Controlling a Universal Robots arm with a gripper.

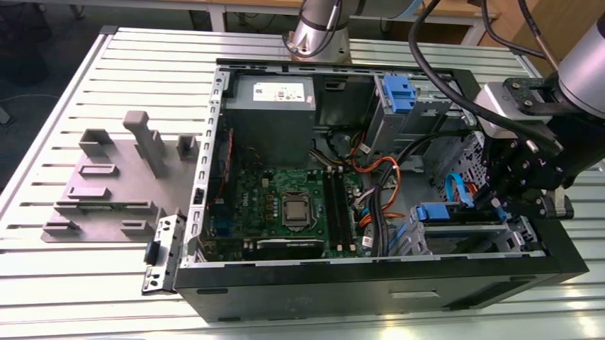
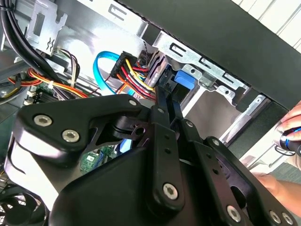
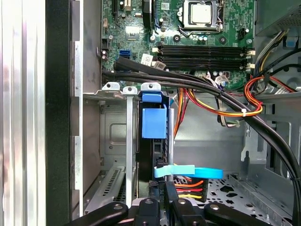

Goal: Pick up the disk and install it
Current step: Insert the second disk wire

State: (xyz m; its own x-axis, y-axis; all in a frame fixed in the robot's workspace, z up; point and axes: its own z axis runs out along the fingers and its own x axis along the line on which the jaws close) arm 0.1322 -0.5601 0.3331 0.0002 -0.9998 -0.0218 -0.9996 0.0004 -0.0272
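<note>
Because the disk (image 3: 153,123) stands on edge in its bay at the case's (image 1: 378,287) front corner, the pincer (image 2: 165,92) reaches in end-on, clenched on its back edge.

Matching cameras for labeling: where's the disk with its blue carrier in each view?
Exterior view: disk, blue carrier end up, in the drive cage at the exterior view's right.
First wrist view: disk upright in the cage slot.
Second wrist view: disk beside red-yellow wires.
Shared landmark: orange wires.
</note>
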